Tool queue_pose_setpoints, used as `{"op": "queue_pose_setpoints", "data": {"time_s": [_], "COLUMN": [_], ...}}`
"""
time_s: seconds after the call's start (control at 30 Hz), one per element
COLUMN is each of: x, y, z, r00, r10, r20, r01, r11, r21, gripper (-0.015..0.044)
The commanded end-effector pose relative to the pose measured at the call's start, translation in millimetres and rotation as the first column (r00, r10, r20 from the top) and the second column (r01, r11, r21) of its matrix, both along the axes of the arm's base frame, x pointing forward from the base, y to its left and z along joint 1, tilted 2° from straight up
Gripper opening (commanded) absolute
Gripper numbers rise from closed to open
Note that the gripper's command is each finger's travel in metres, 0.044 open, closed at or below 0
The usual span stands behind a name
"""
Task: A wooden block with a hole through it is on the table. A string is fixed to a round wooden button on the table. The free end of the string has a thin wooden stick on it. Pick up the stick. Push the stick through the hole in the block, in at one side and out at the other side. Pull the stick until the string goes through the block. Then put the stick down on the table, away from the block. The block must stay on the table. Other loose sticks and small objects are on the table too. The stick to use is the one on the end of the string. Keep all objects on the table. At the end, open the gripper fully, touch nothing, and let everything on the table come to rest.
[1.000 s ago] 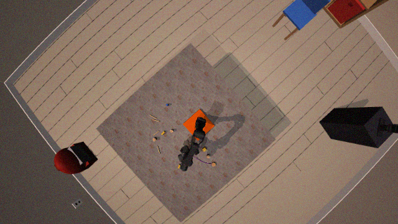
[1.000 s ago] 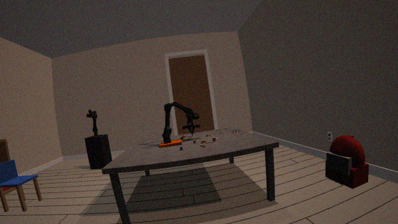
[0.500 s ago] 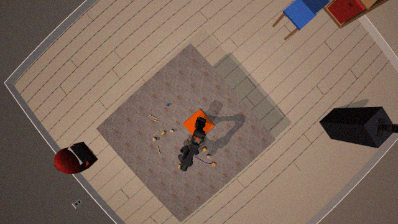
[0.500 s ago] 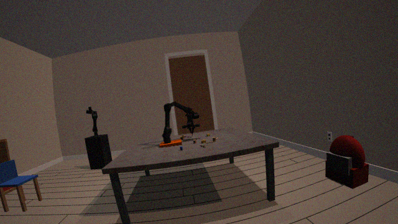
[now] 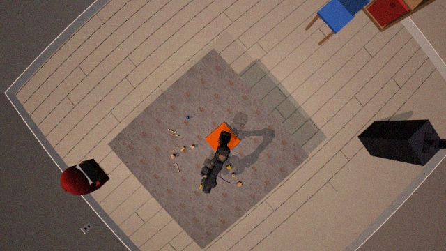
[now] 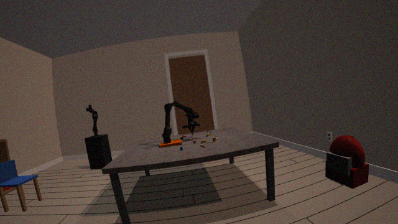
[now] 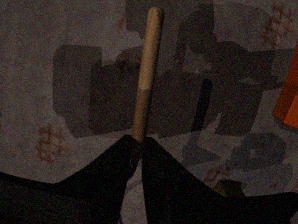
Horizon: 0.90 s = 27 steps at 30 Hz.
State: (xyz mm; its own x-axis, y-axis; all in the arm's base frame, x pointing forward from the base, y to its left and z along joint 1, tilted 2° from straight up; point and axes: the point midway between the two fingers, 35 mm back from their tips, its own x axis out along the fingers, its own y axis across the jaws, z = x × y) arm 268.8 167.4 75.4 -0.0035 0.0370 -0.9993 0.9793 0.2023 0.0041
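Observation:
My gripper (image 6: 192,132) (image 7: 137,143) is shut on the pale wooden stick (image 7: 150,65) near its string end. The stick points away from the fingers in the wrist view, above the table top. The purple string (image 5: 228,180) (image 7: 120,220) runs from under the arm to the round wooden button (image 5: 240,184), which lies on the table. I cannot make out the block with the hole for certain; it may be hidden under the arm or be one of the small yellowish pieces. The string shows through no hole in these views.
The orange base plate (image 5: 214,139) (image 6: 170,144) carries the arm. A yellow piece (image 5: 228,167) (image 7: 229,188) and a small wooden piece (image 5: 233,175) lie near the string. Loose sticks (image 5: 178,167), round wooden pieces (image 5: 173,156) and a blue piece (image 5: 187,117) (image 6: 181,149) lie on the other side.

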Motion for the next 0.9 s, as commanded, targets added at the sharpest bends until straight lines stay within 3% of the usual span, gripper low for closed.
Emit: {"op": "queue_pose_setpoints", "data": {"time_s": [0.0,0.4,0.87], "x": [1,4,7], "y": [5,16,28], "z": [-1,1,2], "r00": [0.984,0.815,0.425], "r10": [0.178,0.579,0.904], "r20": [0.002,0.018,0.034], "r01": [-0.178,-0.58,-0.905], "r11": [0.984,0.815,0.426], "r21": [-0.001,-0.003,-0.015], "gripper": [0.0,0.0,0.0]}}
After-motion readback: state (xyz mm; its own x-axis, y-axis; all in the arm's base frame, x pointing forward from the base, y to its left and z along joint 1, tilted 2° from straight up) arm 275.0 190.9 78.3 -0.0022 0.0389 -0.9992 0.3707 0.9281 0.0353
